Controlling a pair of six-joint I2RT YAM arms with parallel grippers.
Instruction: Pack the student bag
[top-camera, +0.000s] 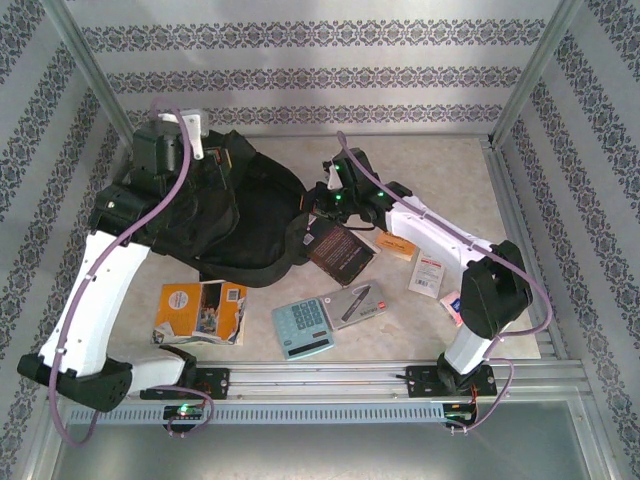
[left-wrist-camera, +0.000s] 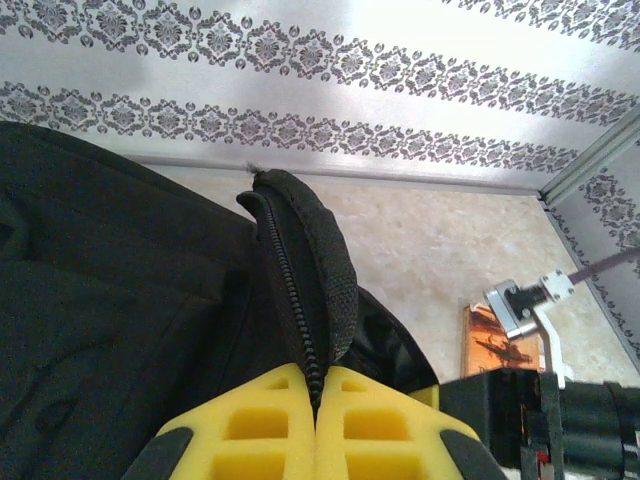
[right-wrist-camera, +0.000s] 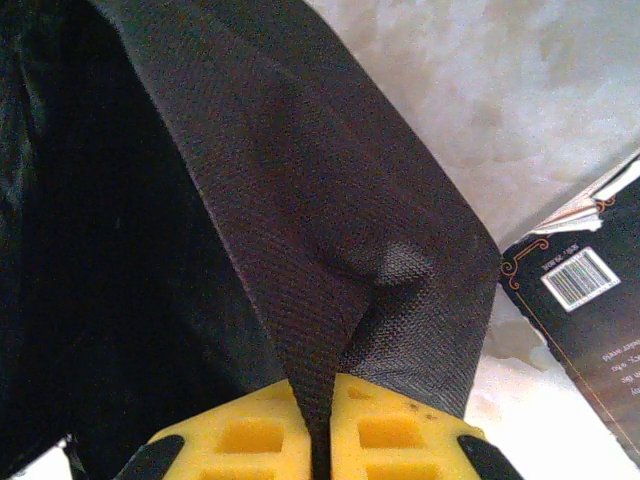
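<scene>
Black student bag (top-camera: 250, 212), left gripper (left-wrist-camera: 315, 405) clamped on its zippered edge, right gripper (right-wrist-camera: 318, 405) pinched on its fabric, dark book (top-camera: 340, 252) beside it

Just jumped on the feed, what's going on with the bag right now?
Both arms have hold of the student bag at the back left of the table. The left arm has its jaws shut on the bag's zipper edge. The right arm pinches a fold of fabric on the bag's opposite side. The dark book, calculator, orange booklet and grey case lie out on the table.
</scene>
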